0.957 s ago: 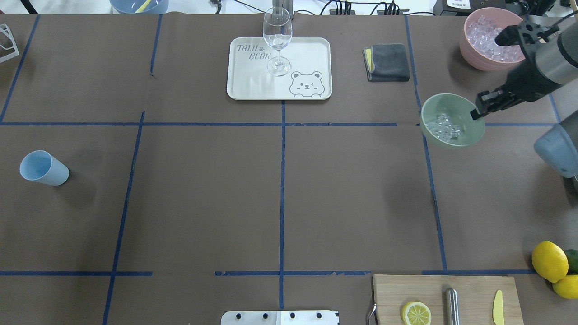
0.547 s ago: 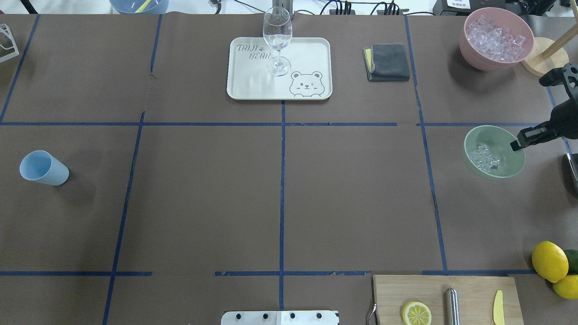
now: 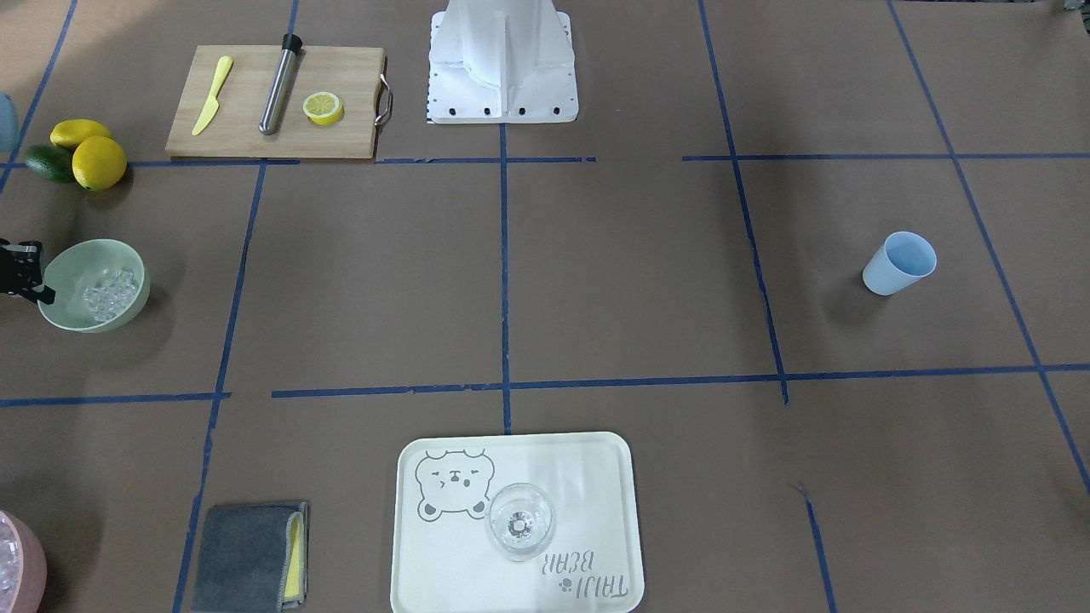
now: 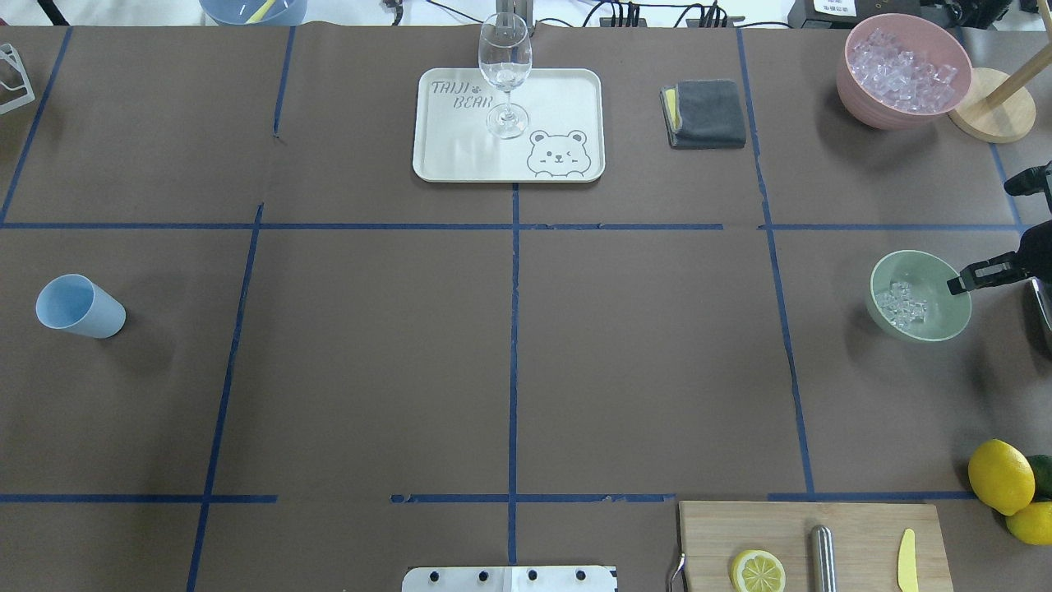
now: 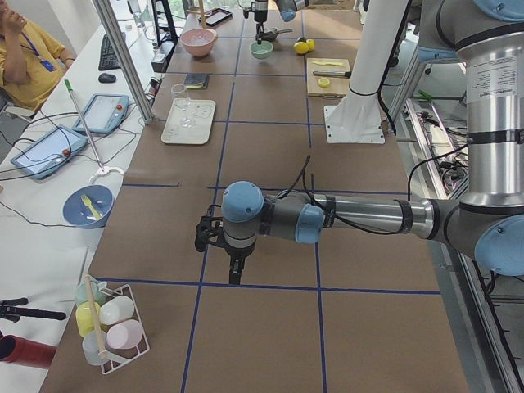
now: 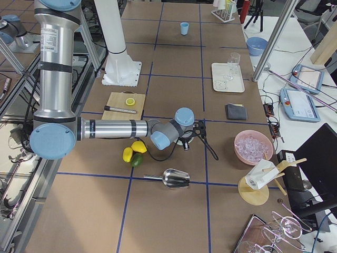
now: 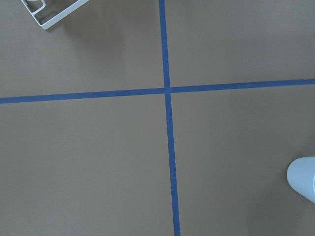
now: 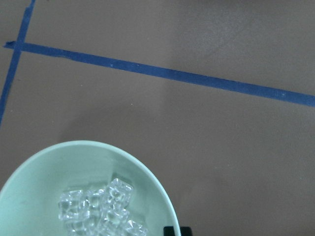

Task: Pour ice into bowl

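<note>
Read the table [image 4: 509, 345] from above as a dial, with 12 o'clock on the side far from the robot.

The left gripper [image 5: 235, 268] hangs over bare paper out past 9 o'clock. I cannot tell whether its fingers are spread or pressed together. A blue cup [image 4: 80, 306] stands upright at 9 o'clock, well away from the work. At 12 o'clock a tray [image 4: 460, 140] carries a stemmed glass [image 4: 505, 62], and a folded cloth [image 4: 708, 111] lies at about 1 o'clock. A pink bowl [image 4: 859, 105] heaped with cubes sits near 2 o'clock.

The green bowl [image 4: 933, 316] is at 3 o'clock, well short of the table's end. The ice [image 4: 902, 302] is already in it, piled toward its 9 o'clock side. The right gripper [image 4: 955, 285] pinches the bowl's rim at its 3 o'clock point, one finger inside the wall and one outside. I cannot tell whether the bowl rests on the paper or hangs just above it.

The pour looks done, so the danger lies in the hold and the release:

- **Pivoting:** a pinch at one spot on a smooth rim lets the bowl turn, and with the cubes on the far side it could sag and tip them out.
- **Dropping:** if the fingers open while the bowl is off the surface, it would fall and scatter ice.
- **Dragging:** a finger catching the wall on the way out could pull the bowl toward the edge, or toward the lemons [image 4: 1000, 475] at its 5 o'clock.
</note>
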Action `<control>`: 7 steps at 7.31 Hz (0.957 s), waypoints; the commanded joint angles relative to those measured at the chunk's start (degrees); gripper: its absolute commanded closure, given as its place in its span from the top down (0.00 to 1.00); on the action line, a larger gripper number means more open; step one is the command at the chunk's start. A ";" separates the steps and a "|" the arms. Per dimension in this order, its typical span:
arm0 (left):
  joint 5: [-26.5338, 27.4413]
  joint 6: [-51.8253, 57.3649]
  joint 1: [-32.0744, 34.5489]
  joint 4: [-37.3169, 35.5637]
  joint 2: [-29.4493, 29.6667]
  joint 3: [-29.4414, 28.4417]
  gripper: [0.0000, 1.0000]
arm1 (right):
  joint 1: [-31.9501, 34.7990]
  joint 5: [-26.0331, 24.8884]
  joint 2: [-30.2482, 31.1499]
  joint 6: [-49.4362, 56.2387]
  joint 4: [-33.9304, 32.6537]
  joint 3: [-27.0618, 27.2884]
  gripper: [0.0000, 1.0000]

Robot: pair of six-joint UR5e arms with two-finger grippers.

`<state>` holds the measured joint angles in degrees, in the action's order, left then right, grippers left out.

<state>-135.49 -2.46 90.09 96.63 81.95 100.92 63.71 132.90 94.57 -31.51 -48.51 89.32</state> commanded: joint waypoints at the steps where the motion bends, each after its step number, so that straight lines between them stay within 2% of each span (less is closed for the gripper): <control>1: -0.04 0.00 0.00 0.22 -0.04 -0.11 1.00 | -1.57 -0.01 -0.35 -1.71 2.63 -0.73 0.00; 2: -0.04 0.00 0.00 0.23 -0.04 -0.11 1.00 | -1.57 -0.10 -0.62 -1.71 2.63 -0.55 0.64; 3: -0.04 0.00 0.00 0.23 -0.04 -0.02 1.00 | -1.49 -0.71 -0.53 -1.53 2.54 0.58 1.00; 5: -0.04 0.00 -0.09 0.75 -0.04 -0.02 1.00 | 1.48 -0.81 -0.27 -0.92 1.15 1.56 1.00; 6: -0.04 0.00 -0.09 1.97 -0.04 -0.28 1.00 | 5.42 -1.24 -0.35 3.78 -2.95 1.65 1.00; 7: -0.13 0.00 -0.18 1.98 -0.04 -0.28 1.00 | 10.16 -1.33 -0.53 13.31 -11.00 2.26 1.00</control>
<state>-135.55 -2.46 89.98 98.16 81.91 100.72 68.75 131.78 94.18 -26.95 -52.00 91.04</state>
